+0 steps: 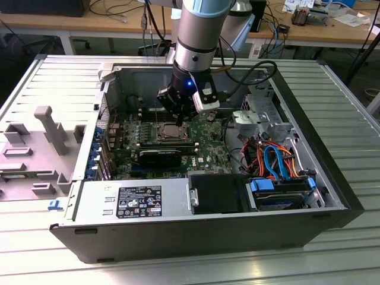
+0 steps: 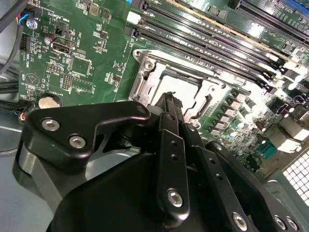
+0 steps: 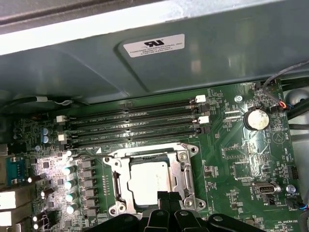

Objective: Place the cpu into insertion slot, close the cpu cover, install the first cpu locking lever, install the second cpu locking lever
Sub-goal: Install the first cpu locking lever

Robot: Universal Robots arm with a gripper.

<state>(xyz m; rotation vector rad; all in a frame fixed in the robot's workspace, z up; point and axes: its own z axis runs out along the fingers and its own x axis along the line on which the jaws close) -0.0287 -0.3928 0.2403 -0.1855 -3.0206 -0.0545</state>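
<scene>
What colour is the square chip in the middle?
The cpu is silvery-grey, seen best in the first wrist view.

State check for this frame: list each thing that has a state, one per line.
cpu: seated flat in the insertion slot, silvery top showing.
cpu cover: down, framing the cpu.
pincer: just above the cpu's edge, fingertips together, holding nothing that shows.
memory slots: one filled, the rest unfilled.
computer case: lying on its side, side panel off.
</scene>
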